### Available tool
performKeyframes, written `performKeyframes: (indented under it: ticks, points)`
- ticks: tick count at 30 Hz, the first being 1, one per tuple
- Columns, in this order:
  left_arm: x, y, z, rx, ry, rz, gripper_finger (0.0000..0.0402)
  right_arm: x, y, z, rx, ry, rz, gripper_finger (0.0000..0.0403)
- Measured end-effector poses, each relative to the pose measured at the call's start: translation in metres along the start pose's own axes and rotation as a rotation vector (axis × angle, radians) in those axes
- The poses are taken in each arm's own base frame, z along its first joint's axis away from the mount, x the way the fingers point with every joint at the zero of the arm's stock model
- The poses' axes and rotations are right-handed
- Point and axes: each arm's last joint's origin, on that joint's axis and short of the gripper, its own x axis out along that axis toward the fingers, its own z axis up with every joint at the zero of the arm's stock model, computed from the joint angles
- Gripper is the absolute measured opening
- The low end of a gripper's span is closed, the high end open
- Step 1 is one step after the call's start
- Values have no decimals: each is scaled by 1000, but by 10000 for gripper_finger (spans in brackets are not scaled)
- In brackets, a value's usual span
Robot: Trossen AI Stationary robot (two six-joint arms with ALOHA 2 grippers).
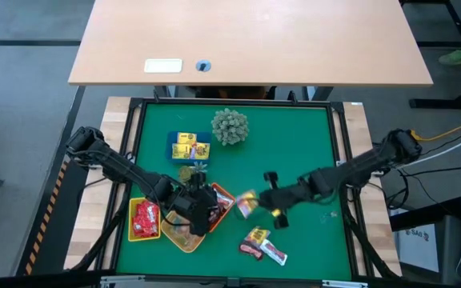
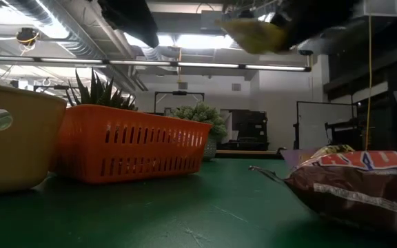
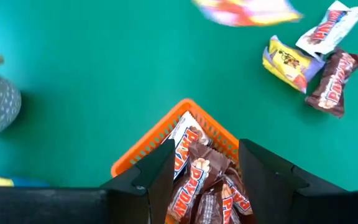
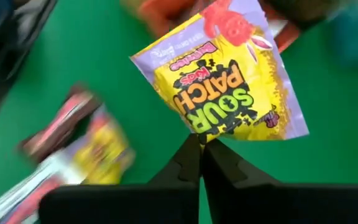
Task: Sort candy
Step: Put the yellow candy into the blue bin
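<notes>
The right gripper (image 4: 200, 144) has its two dark fingers pinched together on the lower edge of a yellow and purple plastic candy packet (image 4: 229, 81). The packet is printed "SOUR PATCH Kids" in green, orange and red letters, with a red figure at its far end. In the high view this packet (image 1: 246, 205) hangs above the green mat (image 1: 294, 144), between the orange tray and the loose sweets near the mat's front edge.

The left gripper (image 3: 207, 174) hangs over the orange slotted plastic tray (image 3: 166, 127), its fingers spread apart with nothing between them. Inside that tray lie brown and white wrapped bars (image 3: 194, 180) lettered "PAYDAY" in red.

On the bare mat, in the left wrist view, three sweets lie close together: a brown PayDay bar (image 3: 332, 84), a yellow and purple packet (image 3: 286, 62) and a white wrapper with red lettering (image 3: 332, 23) whose words cannot be read. The low view shows a brown wrapper (image 2: 364, 189) up close at the right, with part of large red letters along its top.

In the high view a yellow tray (image 1: 144, 219) holding red packets sits one tray away from the orange tray, toward the left arm. Farther back, a blue tray (image 1: 189, 147) holds yellow packets; its printing is too small to read. A spiky pale green plant ball (image 1: 230, 126) stands near the blue tray. A white label (image 1: 163, 66) lies on the pale wooden desk (image 1: 294, 40) beyond the mat; its text is illegible.
</notes>
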Motion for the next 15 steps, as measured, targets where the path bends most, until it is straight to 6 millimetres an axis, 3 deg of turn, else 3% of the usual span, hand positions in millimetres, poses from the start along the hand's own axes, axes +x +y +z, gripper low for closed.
performKeyframes:
  ticks: [6, 12, 15]
  points:
    - [0, -1, 2, 39, -24, -12, 163, -8, -55, 35, -65, -148, -131, 5]
    - [0, -2, 3, 42, -31, -15, 163, -7, -114, 51, -57, -331, -226, 3]
    - [0, -2, 4, 39, -36, -17, 163, 4, -141, 56, -37, -432, -213, 4]
